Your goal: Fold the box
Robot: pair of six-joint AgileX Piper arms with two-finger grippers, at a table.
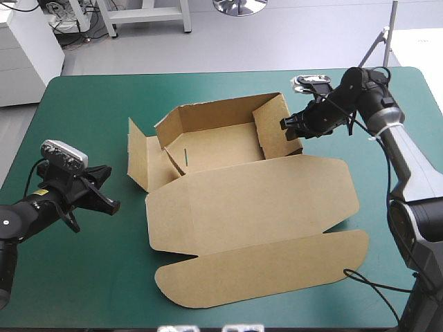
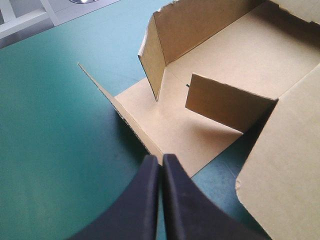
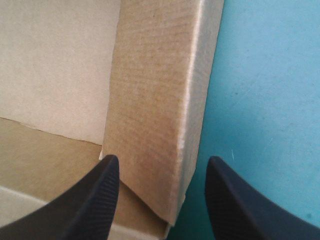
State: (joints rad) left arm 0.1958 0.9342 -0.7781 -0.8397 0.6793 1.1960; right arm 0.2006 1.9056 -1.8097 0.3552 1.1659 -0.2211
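The brown box (image 1: 249, 200) lies mid-table with its back wall and right wall (image 1: 273, 128) raised and its lid flat toward the front edge. Its left flap (image 1: 138, 155) stands out at an angle. My right gripper (image 1: 287, 126) is open at the right wall's outer end. In the right wrist view the wall (image 3: 155, 90) stands between the fingers of the gripper (image 3: 162, 167). My left gripper (image 1: 111, 202) is shut and rests low, just left of the box. From the left wrist, the gripper (image 2: 161, 162) points along the thin edge of the flap (image 2: 120, 107), with a small inner flap (image 2: 225, 102) beyond.
A small dark and silver camera sits near the far edge, on my right wrist. Bare teal-green cover (image 1: 83, 277) spreads at the front left, and more (image 3: 265, 100) lies outside the right wall.
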